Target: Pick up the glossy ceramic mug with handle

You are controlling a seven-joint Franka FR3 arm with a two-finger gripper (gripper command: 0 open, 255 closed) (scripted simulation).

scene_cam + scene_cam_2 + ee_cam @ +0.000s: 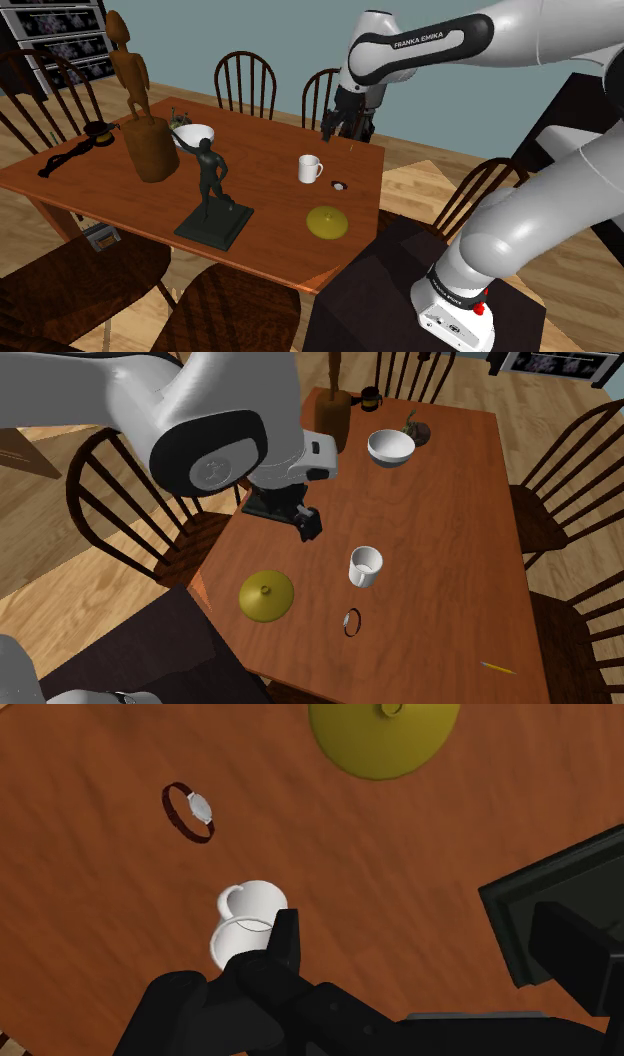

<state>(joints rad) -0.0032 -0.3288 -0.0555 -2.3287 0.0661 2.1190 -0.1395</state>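
White and glossy, the mug [365, 566] stands upright on the reddish-brown wooden counter [440, 502], mouth up, with its handle turned toward the near edge where the stand [400, 290] sits. In the second exterior view the black gripper [308, 524] hangs above the counter to the mug's left and a little farther up the picture, apart from it and touching nothing. In the wrist view the mug lies just past 1 dark fingertip, but I cannot tell whether the fingers are spread or pressed together. A flat yellow lid [266, 596] with a small knob lies near the counter's edge, beside the stand and well clear of the mug. A dark-strapped wristwatch [352, 622] lies flat between the lid and the mug, close to the mug's near side. A yellow pencil [497, 668] rests by the counter's corner. Farther along the counter sit a white bowl [390, 447] and a small black cup [371, 398]. In the shoulder view a dark figure on a square base [210, 185] stands to the mug's left, and a tall brown carved figure [140, 110] stands beyond it. Dark wooden chairs [245, 85] ring the counter.
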